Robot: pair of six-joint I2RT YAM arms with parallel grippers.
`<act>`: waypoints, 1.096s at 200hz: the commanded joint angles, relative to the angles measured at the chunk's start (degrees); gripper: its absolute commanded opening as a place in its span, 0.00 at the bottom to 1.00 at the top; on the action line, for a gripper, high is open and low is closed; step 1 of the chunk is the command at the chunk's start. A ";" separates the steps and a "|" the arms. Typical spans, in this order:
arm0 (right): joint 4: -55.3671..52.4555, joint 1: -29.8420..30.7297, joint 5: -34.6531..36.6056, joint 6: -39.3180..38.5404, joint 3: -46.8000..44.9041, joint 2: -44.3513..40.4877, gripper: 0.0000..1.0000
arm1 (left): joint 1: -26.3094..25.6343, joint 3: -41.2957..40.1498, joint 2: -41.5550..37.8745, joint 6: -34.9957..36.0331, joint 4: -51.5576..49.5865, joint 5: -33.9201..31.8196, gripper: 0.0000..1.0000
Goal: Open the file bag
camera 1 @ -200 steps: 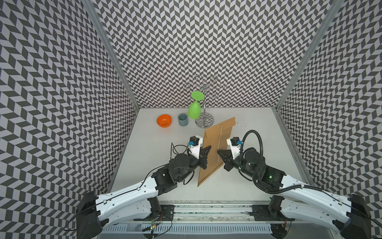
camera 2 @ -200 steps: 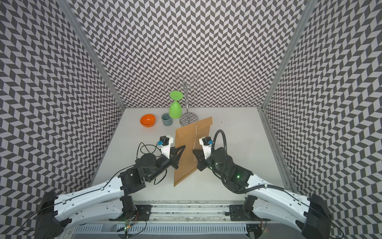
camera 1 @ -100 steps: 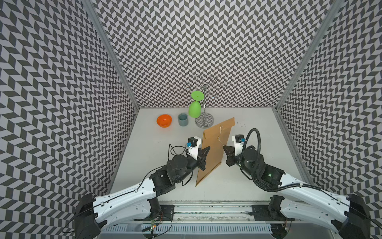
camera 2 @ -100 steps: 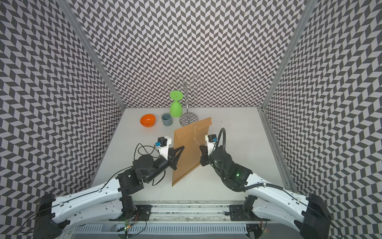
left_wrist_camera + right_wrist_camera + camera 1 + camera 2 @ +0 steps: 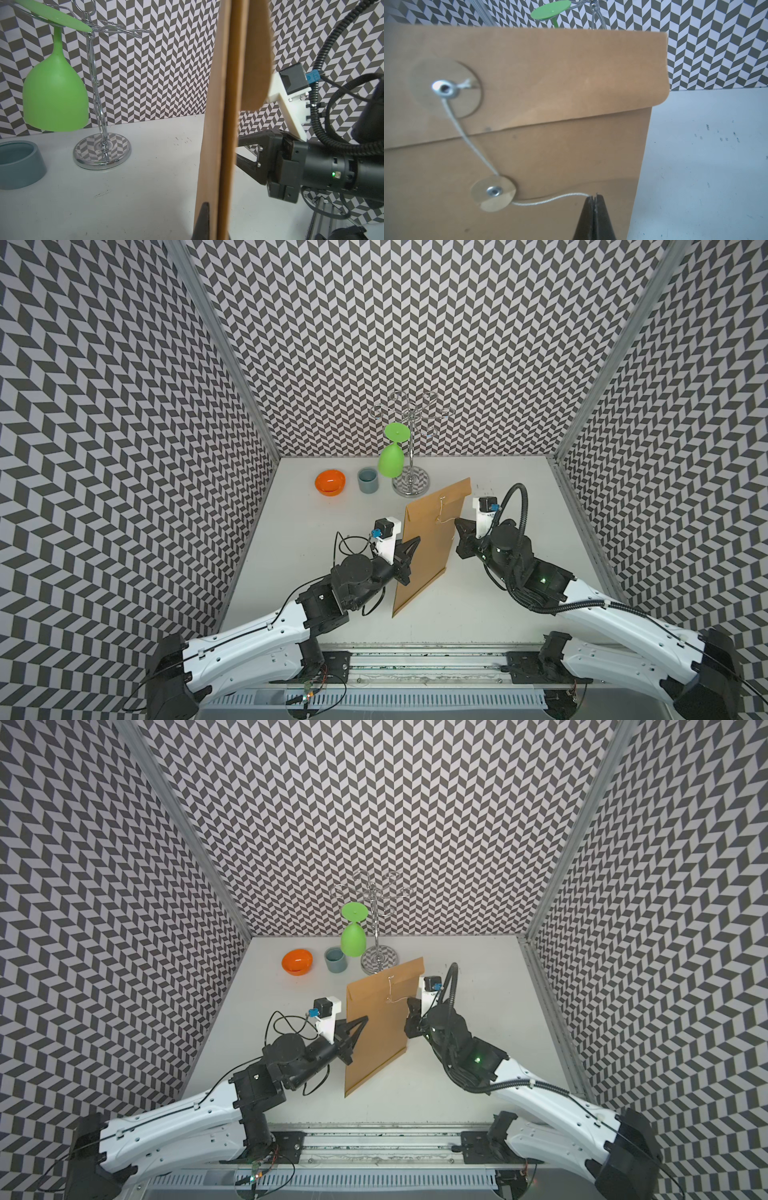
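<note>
High paired overhead views; wrist cameras close on file bag [image 5: 550, 104]

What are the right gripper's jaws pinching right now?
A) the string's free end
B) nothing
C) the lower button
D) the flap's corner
A: in the right wrist view the right gripper has its jaws shut on the string, clear of the flap of the file bag.

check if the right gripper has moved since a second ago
Yes. The right gripper, shut on the string, has moved away from the robot's base and closer to the chrome rack at the back.
</note>
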 commanded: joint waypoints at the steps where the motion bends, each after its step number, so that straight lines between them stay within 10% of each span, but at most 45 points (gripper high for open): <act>1: -0.11 -0.80 2.83 0.15 2.54 0.76 0.00 | -0.20 -1.00 -1.68 -0.33 1.57 0.84 0.00; 219: 1.62 -2.09 -4.49 -4.65 13.24 1.52 0.00 | -0.30 -2.10 0.84 -1.37 2.38 1.58 0.00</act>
